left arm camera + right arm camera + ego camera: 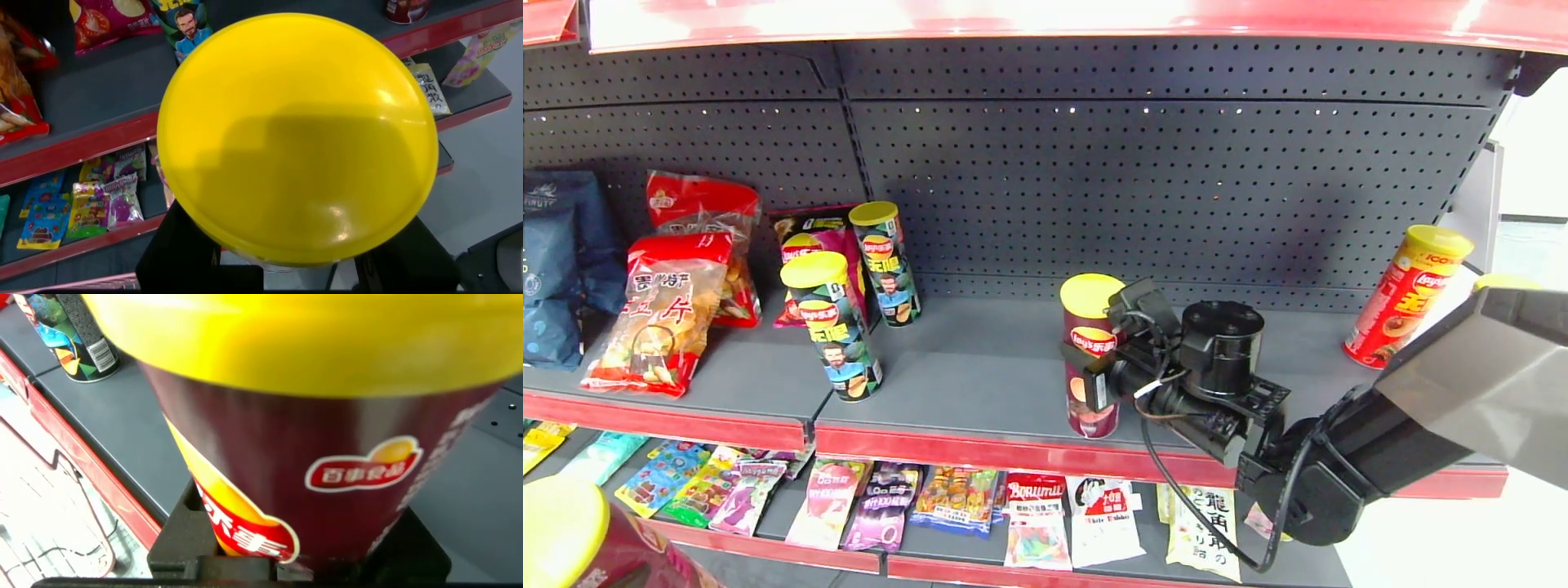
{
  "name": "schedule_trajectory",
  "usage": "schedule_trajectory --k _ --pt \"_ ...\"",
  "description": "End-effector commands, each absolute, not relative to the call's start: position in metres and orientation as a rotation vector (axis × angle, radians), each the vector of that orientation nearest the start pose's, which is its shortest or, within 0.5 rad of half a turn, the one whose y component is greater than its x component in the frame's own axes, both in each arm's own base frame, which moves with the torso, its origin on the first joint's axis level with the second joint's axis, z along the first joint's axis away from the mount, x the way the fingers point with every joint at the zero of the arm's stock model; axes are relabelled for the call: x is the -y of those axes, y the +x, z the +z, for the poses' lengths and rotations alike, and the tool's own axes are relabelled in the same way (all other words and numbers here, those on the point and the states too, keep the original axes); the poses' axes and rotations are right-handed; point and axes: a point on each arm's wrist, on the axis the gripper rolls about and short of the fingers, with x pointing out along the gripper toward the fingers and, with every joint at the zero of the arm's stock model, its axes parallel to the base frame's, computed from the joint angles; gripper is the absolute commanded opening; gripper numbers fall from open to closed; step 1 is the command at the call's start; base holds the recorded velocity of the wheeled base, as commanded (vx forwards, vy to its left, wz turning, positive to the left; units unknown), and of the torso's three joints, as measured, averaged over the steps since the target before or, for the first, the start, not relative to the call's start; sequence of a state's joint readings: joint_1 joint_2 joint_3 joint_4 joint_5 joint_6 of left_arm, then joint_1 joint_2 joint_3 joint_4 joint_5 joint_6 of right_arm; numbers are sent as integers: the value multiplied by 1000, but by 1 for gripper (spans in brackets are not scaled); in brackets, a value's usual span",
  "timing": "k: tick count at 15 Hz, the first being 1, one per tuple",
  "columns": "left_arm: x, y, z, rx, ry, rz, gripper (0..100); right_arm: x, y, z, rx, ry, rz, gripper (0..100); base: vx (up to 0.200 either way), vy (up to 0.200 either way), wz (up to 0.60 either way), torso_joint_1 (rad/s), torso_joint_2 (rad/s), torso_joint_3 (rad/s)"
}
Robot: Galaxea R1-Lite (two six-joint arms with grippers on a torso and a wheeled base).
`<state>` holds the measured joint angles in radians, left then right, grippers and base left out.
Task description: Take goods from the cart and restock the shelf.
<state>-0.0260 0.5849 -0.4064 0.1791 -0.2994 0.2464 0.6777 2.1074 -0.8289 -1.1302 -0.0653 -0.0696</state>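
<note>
While the right gripper [1094,384] clamps a maroon can [1088,339] standing at the front edge of the shelf [980,367], unreleased, the left gripper [294,263] seems closed on a second can [298,135], held low; that one is left to place.

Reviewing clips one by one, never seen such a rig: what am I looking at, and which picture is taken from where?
A two-armed robot faces a grey metal shop shelf. The wide picture is from its head, the other two from its wrists. Its right gripper clasps a maroon cardboard crisp can with a yellow plastic lid, upright at the shelf's front. Its left gripper holds a second such can, seen from above. Green-patterned cans, a red can and snack bags sit nearby.
</note>
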Motion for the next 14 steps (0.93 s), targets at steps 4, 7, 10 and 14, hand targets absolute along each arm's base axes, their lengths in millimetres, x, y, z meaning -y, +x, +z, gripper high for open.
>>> schedule_trajectory --k 4,7,10,14 --pt "7 30 173 -315 193 -364 0 -238 295 98 -114 -120 622 0 0 0 0 0 0 0" --pt "7 30 173 -315 193 -364 0 -238 293 97 -119 -122 626 0 0 0 0 0 0 0" --pt "7 30 173 -316 192 -364 0 -239 292 97 -121 -123 631 0 0 0 0 0 0 0" --pt "7 30 173 -317 193 -364 0 -236 289 96 -129 -124 650 0 0 0 0 0 0 0"
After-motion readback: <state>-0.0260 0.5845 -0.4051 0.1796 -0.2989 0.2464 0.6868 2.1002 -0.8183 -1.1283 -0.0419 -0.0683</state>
